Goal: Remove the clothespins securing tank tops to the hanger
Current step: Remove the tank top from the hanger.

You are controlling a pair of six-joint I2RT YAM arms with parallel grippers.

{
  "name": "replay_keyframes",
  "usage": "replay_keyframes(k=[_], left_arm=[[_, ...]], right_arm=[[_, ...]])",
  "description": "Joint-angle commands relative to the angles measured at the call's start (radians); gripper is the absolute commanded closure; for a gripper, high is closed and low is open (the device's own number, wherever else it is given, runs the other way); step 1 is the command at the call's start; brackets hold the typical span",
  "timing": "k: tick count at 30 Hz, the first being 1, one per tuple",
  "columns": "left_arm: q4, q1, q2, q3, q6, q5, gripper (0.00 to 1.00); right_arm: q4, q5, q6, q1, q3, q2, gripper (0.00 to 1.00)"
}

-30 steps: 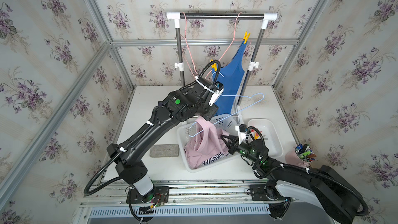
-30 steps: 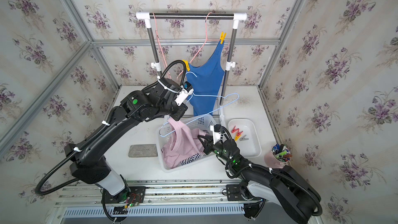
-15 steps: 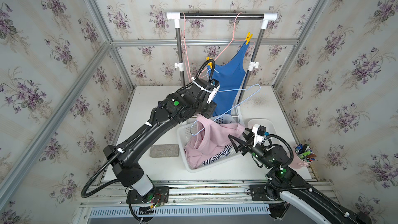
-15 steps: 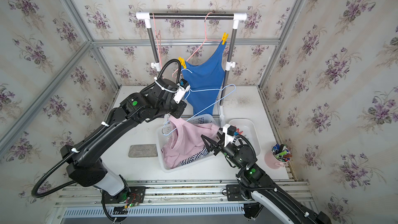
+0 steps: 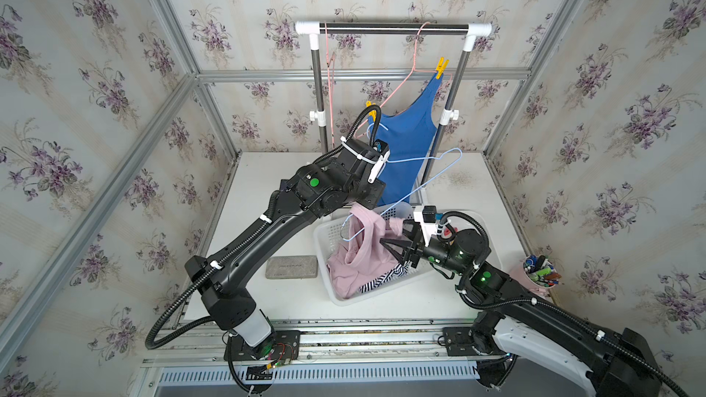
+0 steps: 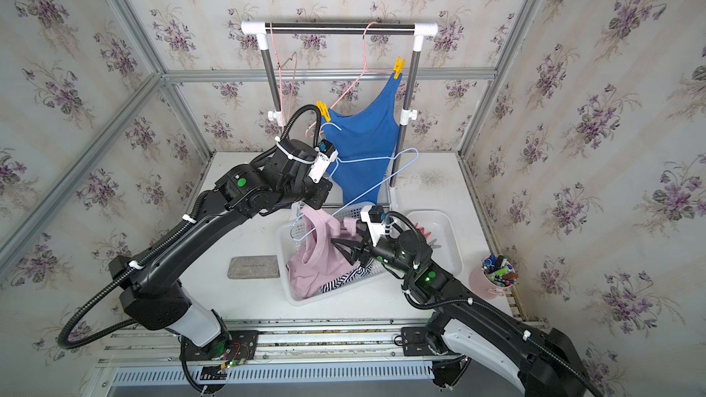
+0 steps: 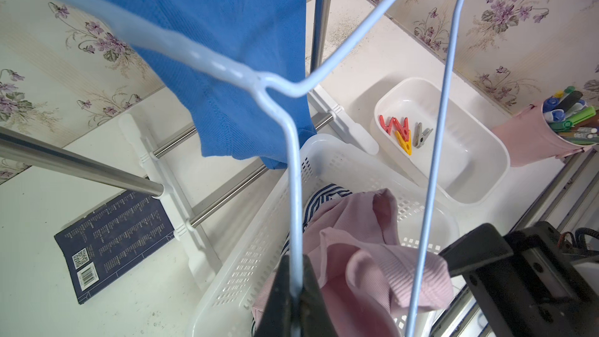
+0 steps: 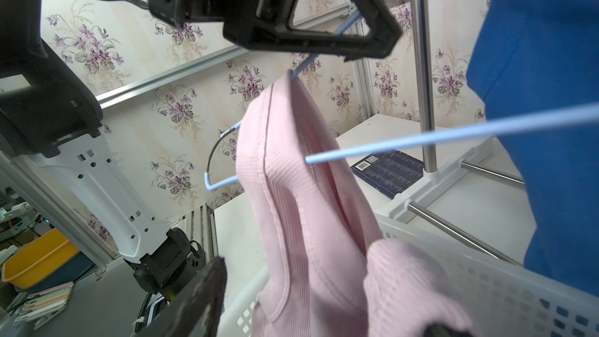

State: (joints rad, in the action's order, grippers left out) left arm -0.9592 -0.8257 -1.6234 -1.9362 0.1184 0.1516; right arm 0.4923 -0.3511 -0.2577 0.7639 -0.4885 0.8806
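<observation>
My left gripper is shut on the light-blue wire hanger and holds it above the white basket. The pink tank top droops from that hanger into the basket, over the striped tank top. My right gripper is open at the pink top, with pink cloth between its fingers. The blue tank top hangs on a pink hanger, pinned by two yellow clothespins. Several loose clothespins lie in the white tray.
The clothes rack stands at the back, with its feet by the basket. An empty pink hanger hangs at one end of the rail. A dark book lies beside the basket. A pink cup of pens stands at the table's corner.
My right gripper rose and opened at the pink top in the basket. The left arm shifted a little with the hanger still held.
</observation>
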Motion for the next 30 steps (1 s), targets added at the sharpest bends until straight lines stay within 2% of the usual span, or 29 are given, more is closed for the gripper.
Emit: replay_keyframes(k=[1,4,7,12,14,17,19,21,23,24,26,30], left_arm=[[0.039,0.000,0.009,0.001,0.021,0.011,1.00],[0.038,0.000,0.014,0.009,0.009,0.081,1.00],[0.036,0.000,0.020,0.022,-0.015,0.146,1.00],[0.027,0.000,0.027,0.025,-0.047,0.274,1.00],[0.021,0.001,0.028,0.028,-0.058,0.327,1.00],[0.015,0.001,0.034,0.035,-0.076,0.413,1.00],[0.011,0.000,0.035,0.036,-0.092,0.486,1.00],[0.006,0.004,0.040,0.036,-0.112,0.532,1.00],[0.007,0.007,0.052,0.037,-0.111,0.488,1.00],[0.006,0.005,0.054,0.034,-0.104,0.436,1.00],[0.007,0.005,0.060,0.034,-0.084,0.355,1.00],[0.007,0.005,0.066,0.034,-0.055,0.277,1.00]], right_arm=[[-0.129,0.095,0.089,0.011,-0.070,0.034,0.26],[-0.396,0.219,0.139,0.011,-0.165,0.032,0.26],[-0.611,0.245,0.132,0.011,-0.211,0.005,0.25],[-1.012,0.225,0.008,0.010,-0.340,0.069,0.23],[-1.118,0.202,-0.034,0.011,-0.376,0.101,0.22],[-1.226,0.291,-0.082,0.010,-0.415,0.105,0.21],[-1.260,0.379,-0.113,0.001,-0.433,0.075,0.18],[-1.270,0.393,-0.100,-0.016,-0.452,0.058,0.18],[-1.222,0.422,-0.092,-0.017,-0.452,0.026,0.21],[-1.166,0.406,-0.071,-0.016,-0.444,0.004,0.23],[-1.014,0.293,-0.023,-0.015,-0.387,-0.043,0.25],[-0.632,0.171,0.013,0.018,-0.248,-0.098,0.37]])
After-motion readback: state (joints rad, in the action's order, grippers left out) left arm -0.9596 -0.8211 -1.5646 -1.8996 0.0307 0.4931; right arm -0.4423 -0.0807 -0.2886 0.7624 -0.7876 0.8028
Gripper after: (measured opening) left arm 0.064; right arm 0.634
